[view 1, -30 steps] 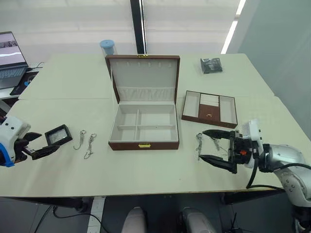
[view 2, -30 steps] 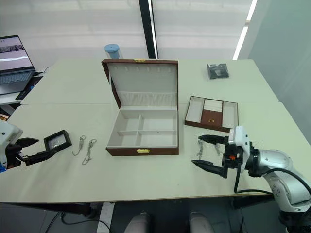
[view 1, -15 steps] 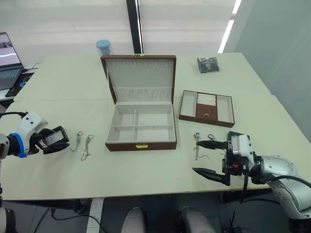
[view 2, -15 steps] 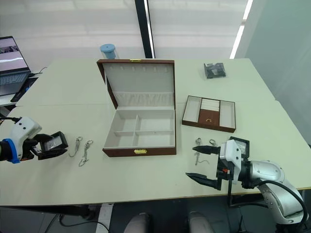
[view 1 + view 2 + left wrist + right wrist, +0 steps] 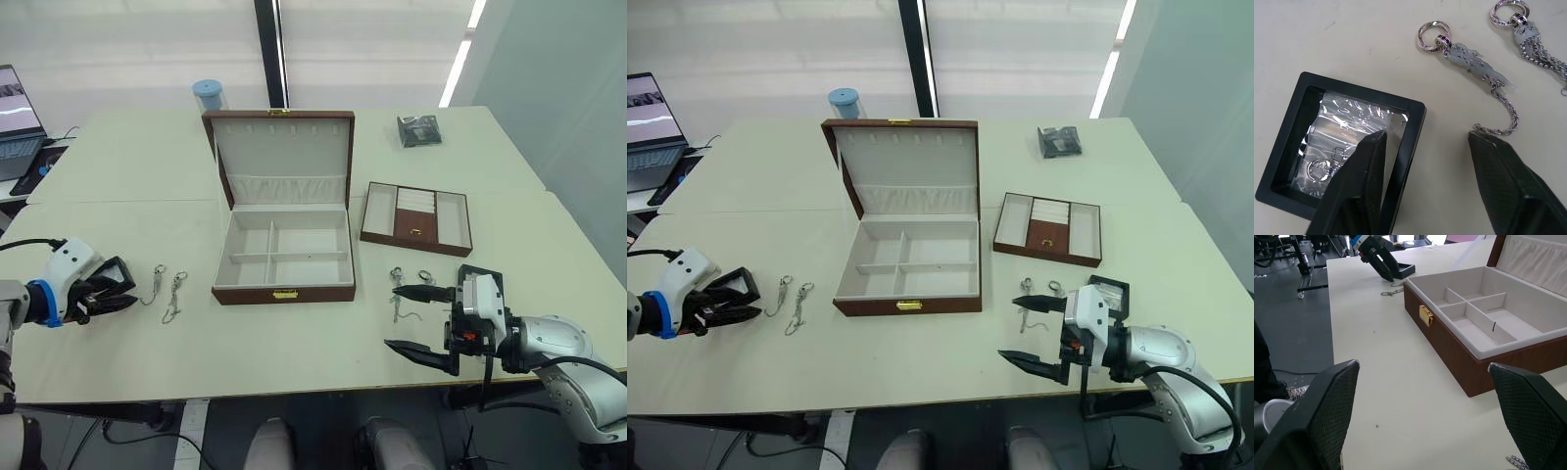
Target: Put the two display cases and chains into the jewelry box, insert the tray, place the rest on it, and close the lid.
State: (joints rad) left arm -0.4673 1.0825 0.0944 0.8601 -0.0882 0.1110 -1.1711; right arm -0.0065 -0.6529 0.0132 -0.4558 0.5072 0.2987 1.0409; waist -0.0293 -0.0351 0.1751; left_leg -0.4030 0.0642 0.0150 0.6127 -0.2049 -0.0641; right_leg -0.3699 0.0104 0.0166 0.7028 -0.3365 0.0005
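left gripper (image 5: 1425, 142) spread, one finger over a display case (image 5: 1342, 147) on the table (image 5: 294, 333) | right gripper (image 5: 411, 318) wide open, empty | jewelry box (image 5: 282, 264) mid-table, lid (image 5: 281, 157) up | tray (image 5: 416, 217) beside it

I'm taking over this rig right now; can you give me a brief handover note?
Left gripper: open, straddling one edge of a black-framed display case lying on the table.
Right gripper: open, empty, beside two silver chains; second case behind it.
Two more chains lie left of the open reddish-brown jewelry box. Brown tray sits right of it.
Nothing is packed; all steps remain.
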